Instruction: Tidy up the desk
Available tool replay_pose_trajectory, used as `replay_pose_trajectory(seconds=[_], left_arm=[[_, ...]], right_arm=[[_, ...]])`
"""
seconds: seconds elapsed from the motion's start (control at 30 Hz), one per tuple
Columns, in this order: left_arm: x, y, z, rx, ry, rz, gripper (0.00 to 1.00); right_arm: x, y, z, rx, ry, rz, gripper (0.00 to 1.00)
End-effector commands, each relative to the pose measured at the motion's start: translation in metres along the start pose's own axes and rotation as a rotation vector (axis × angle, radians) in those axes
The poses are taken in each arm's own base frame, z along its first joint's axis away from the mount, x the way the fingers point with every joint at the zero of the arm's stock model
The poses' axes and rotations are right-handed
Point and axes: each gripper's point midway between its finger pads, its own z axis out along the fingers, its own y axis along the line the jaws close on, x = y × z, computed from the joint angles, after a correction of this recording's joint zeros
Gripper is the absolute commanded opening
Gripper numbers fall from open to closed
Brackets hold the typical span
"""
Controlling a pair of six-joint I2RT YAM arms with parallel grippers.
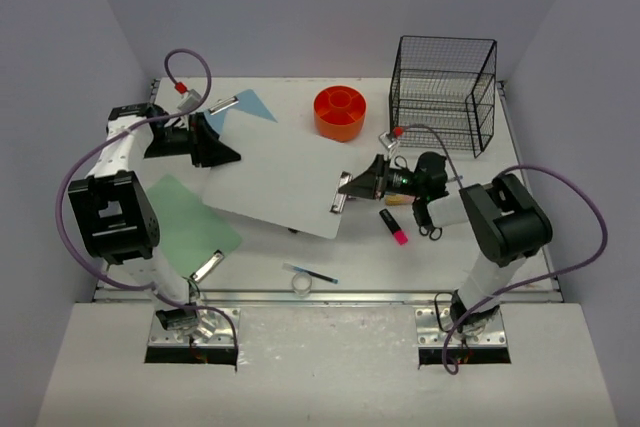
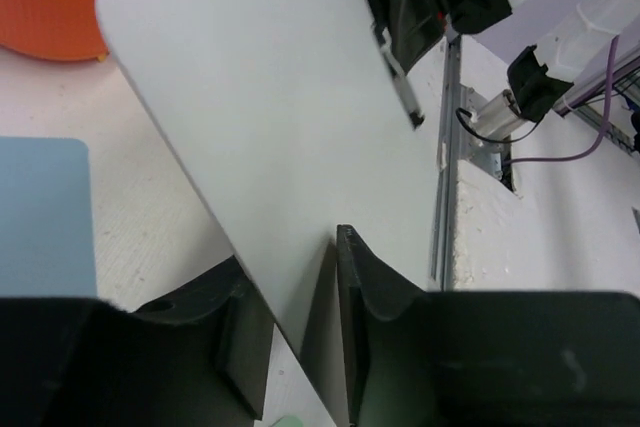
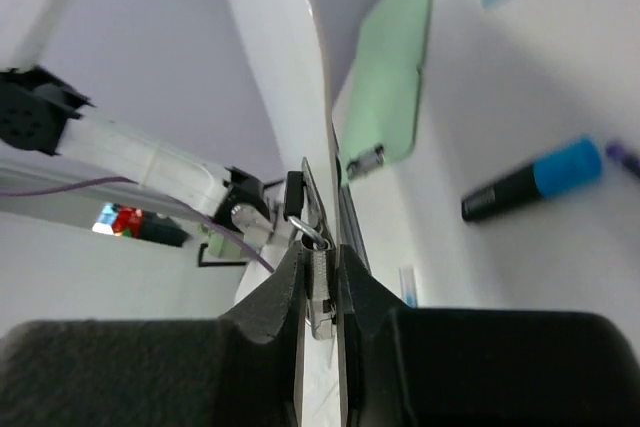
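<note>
A white clipboard [image 1: 280, 172] is held tilted above the white desk [image 1: 290, 97] between both grippers. My left gripper [image 1: 222, 154] is slightly open around its left edge; in the left wrist view the board [image 2: 280, 117] runs between the two black fingers [image 2: 372, 292]. My right gripper [image 1: 350, 187] is shut on the metal clip [image 3: 316, 247] at the board's right end, its jaws pressed on both sides of the clip. The board's edge [image 3: 285, 47] rises away from the right wrist camera.
A green clipboard [image 1: 185, 222] lies front left and a blue one [image 1: 248, 105] at the back. An orange divided bowl [image 1: 340, 112] and a black wire rack [image 1: 443, 92] stand at the back right. A pink highlighter [image 1: 393, 226] and a blue pen [image 1: 310, 273] lie near the front rail [image 1: 330, 297].
</note>
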Motion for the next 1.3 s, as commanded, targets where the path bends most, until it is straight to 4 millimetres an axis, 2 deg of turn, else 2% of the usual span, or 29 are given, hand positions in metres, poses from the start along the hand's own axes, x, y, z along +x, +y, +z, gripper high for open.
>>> replay_pose_trajectory(seconds=[0.0, 0.07, 0.17, 0.2, 0.27, 0.33, 0.37, 0.4, 0.43, 0.47, 0.5, 0.57, 0.67, 0.8, 0.9, 0.97, 1.07, 1.13, 1.27], left_arm=[[-0.037, -0.019, -0.004, 0.02, -0.101, 0.176, 0.31], [-0.034, -0.022, -0.006, -0.002, -0.061, 0.226, 0.37], [-0.026, -0.025, -0.007, -0.019, -0.028, 0.27, 0.45], [-0.026, -0.027, -0.007, -0.02, -0.027, 0.273, 0.48], [-0.025, -0.033, -0.008, -0.027, -0.016, 0.302, 0.69], [-0.022, -0.037, -0.008, -0.031, -0.009, 0.318, 0.79], [-0.02, -0.039, -0.009, -0.034, -0.005, 0.324, 0.86], [-0.02, -0.039, -0.009, -0.036, -0.004, 0.328, 0.89], [-0.021, -0.043, -0.01, -0.041, -0.005, 0.337, 1.0], [-0.022, -0.044, -0.012, -0.05, -0.004, 0.351, 1.0], [-0.023, -0.044, -0.014, -0.061, -0.006, 0.356, 1.0], [-0.028, -0.044, -0.023, -0.096, -0.017, 0.372, 1.0], [-0.035, -0.043, -0.035, -0.147, -0.036, 0.385, 1.0], [-0.042, -0.043, -0.052, -0.205, -0.071, 0.387, 1.0], [-0.044, -0.042, -0.063, -0.245, -0.083, 0.381, 1.0], [-0.04, -0.042, -0.068, -0.274, -0.07, 0.374, 1.0], [-0.038, -0.049, -0.067, -0.284, -0.062, 0.402, 1.0], [-0.034, -0.056, -0.065, -0.286, -0.061, 0.435, 1.0], [-0.027, -0.061, -0.062, -0.292, -0.066, 0.446, 1.0]], right_arm=[[-0.059, 0.096, -0.021, -0.205, -0.051, -0.428, 0.0], [-0.072, 0.114, -0.028, -0.217, 0.003, -0.463, 0.0], [-0.08, 0.134, -0.04, -0.211, 0.089, -0.549, 0.0], [-0.08, 0.133, -0.042, -0.217, 0.096, -0.607, 0.0], [-0.086, 0.154, -0.046, -0.194, 0.138, -0.632, 0.0], [-0.089, 0.161, -0.048, -0.183, 0.157, -0.707, 0.0], [-0.096, 0.173, -0.048, -0.188, 0.152, -0.779, 0.0], [-0.098, 0.179, -0.049, -0.18, 0.159, -0.755, 0.0], [-0.104, 0.186, -0.049, -0.174, 0.156, -0.828, 0.0], [-0.111, 0.204, -0.051, -0.142, 0.163, -0.832, 0.0], [-0.117, 0.212, -0.052, -0.121, 0.163, -0.876, 0.0], [-0.13, 0.22, -0.053, -0.081, 0.164, -0.941, 0.0], [-0.15, 0.245, -0.059, 0.014, 0.163, -1.075, 0.0], [-0.175, 0.263, -0.07, 0.156, 0.168, -1.265, 0.0], [-0.19, 0.262, -0.082, 0.275, 0.179, -1.389, 0.0], [-0.205, 0.257, -0.1, 0.431, 0.202, -1.562, 0.0], [-0.221, 0.251, -0.115, 0.565, 0.227, -1.698, 0.0], [-0.239, 0.249, -0.129, 0.683, 0.254, -1.816, 0.0], [-0.273, 0.268, -0.146, 0.831, 0.222, -1.968, 0.0]])
